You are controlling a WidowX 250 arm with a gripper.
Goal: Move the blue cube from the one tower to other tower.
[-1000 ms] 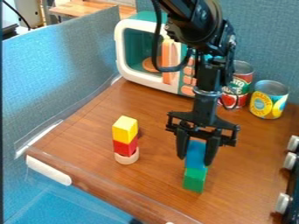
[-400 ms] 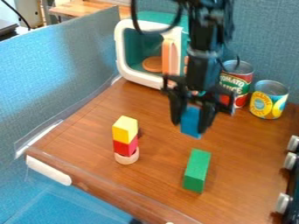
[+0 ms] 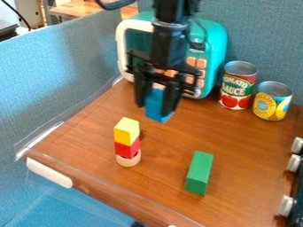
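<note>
Holding the blue cube [image 3: 157,104] up in the air, clamped between the jaws of the black gripper [image 3: 155,107], one on each side. Hanging from the black arm [image 3: 170,40], pointing down over the brown surface [image 3: 160,177], in front of the microwave [image 3: 216,48] and partly hiding its front. Keeping the cube just beside the left-hand tower in the view, a little to the right of its top and apart from it. Stacked in that tower, from the top down: the yellow block [image 3: 126,131], then the red block [image 3: 126,149], then the pale ring [image 3: 128,160] resting on the surface. Standing to the right of that tower and closer to the front edge, the green block [image 3: 199,173], well apart from both the tower and the raised cube. Placed at the back right, near each other: the red tin [image 3: 238,86] beside the microwave, and the yellow tin [image 3: 273,101] farther right and slightly forward. Lined up along the right edge, white knobs [image 3: 293,163]. Rising along the left side, a blue panel [image 3: 65,80], with another blue panel [image 3: 266,35] behind the tins. Lying at the front left corner of the surface, a white strip [image 3: 49,172].
</note>
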